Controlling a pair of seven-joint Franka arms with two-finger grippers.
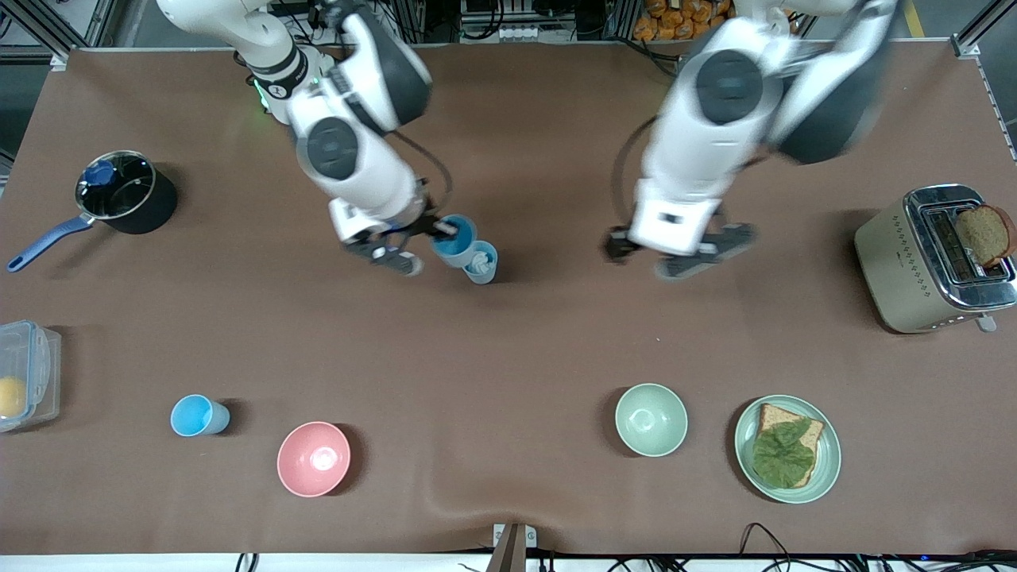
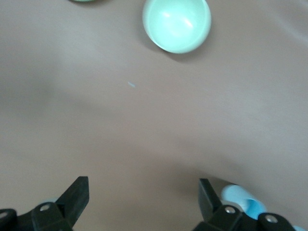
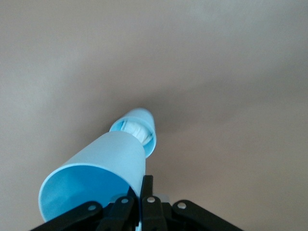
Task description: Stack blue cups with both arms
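Right gripper [image 1: 421,242], upper centre of the front view, pinches a cup rim [image 1: 454,232]. Left gripper [image 1: 679,254], right of centre, hangs with jaws spread wide.

A black saucepan [image 1: 127,195] with a blue handle sits at the upper left of the frame, a clear lidded container [image 1: 28,373] at the left edge, a pink bowl [image 1: 314,458] and green bowl [image 1: 651,419] along the bottom, a green plate [image 1: 826,469] bearing bread and lettuce [image 1: 784,454] lower right, and a toaster [image 1: 914,266] holding a bread slice [image 1: 984,234] at the right.
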